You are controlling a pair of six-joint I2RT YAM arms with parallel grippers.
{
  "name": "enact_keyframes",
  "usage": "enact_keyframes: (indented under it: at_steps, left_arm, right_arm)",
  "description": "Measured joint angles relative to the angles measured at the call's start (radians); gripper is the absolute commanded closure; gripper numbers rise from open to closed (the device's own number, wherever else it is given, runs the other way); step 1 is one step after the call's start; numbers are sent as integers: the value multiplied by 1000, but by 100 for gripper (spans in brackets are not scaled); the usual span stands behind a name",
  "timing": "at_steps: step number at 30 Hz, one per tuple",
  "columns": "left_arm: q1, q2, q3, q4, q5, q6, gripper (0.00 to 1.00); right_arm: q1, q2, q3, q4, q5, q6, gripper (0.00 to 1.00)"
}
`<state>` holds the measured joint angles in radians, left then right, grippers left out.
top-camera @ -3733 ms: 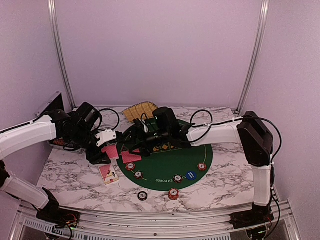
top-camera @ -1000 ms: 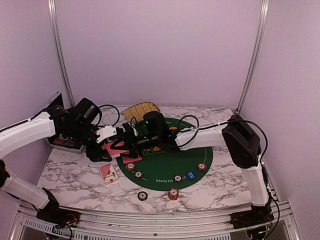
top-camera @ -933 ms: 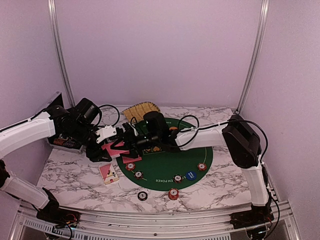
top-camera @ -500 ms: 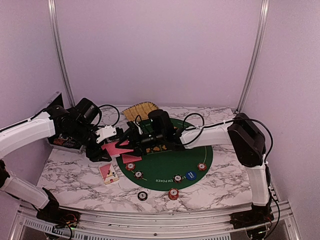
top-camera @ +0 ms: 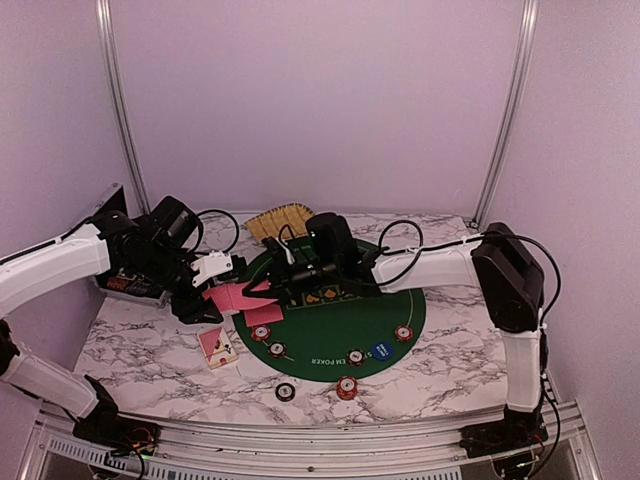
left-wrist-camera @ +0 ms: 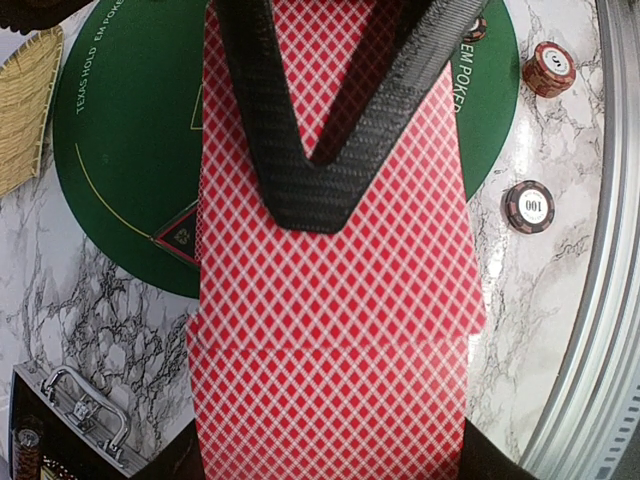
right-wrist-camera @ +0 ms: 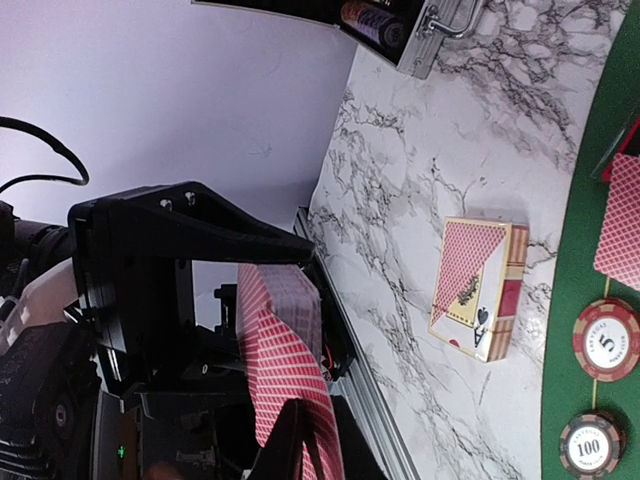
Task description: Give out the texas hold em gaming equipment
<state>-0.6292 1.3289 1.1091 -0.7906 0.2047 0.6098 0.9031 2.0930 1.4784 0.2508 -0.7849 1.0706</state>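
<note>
Setting: white marble-pattern surface (top-camera: 150, 350) inside a lilac-walled enclosure. A round green mat (top-camera: 340, 318) lies at its middle.

Left hand (top-camera: 205, 298): closed, gripping a deck of red-backed cards (left-wrist-camera: 330, 330) above the mat's left edge. In the left wrist view its black fingers (left-wrist-camera: 260, 120) show at the sides of the deck, which fills most of that picture.

Right hand (top-camera: 268, 289): reaches in from the right and meets the deck. In the right wrist view its fingers (right-wrist-camera: 285, 445) are drawn together at the bottom edge, closed on a single card (right-wrist-camera: 290, 390) pinched between them. I cannot tell whether that card is free of the deck or touching it.

Other equipment:
- Four poker chips (top-camera: 261, 333) lie on the near half of the mat, and two more lie off it on the marble near the front rail.
- A blue button (top-camera: 380, 351) lies on the mat between two of the chips.
- A face-down card (top-camera: 262, 315) lies on the mat's left part.
- A card box (top-camera: 217, 347) lies on the marble just left of the mat.

Periphery: a yellow basket (top-camera: 280, 220) touches the mat's far edge. A black case (top-camera: 108, 212) stands open at the far left.

Hidden or unclear:
- The right wrist covers the mat's far centre, and the small items beneath it cannot be named.
- The left arm blocks most of the case's inside.
- The deck hides the middle of the left wrist view, so only a few chips, a mat segment, the basket's corner and the case handle show around it.
</note>
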Motion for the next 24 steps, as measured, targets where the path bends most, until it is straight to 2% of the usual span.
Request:
enact_keyframes:
  at_steps: [7,17,20,24]
  left_arm:
    - [0,-1,0,1,0,0,100]
    - [0,-2,0,0,0,0,100]
    - [0,-2,0,0,0,0,100]
    - [0,-2,0,0,0,0,100]
  right_arm:
    - [-44,-46,-54,-39,0,-23,98]
    - [-173,-85,-84,-117,-4,-91,99]
    - [-243,-79,-45,-194,-2,-140,98]
    - [-335,-16,96,-272,6,-214,97]
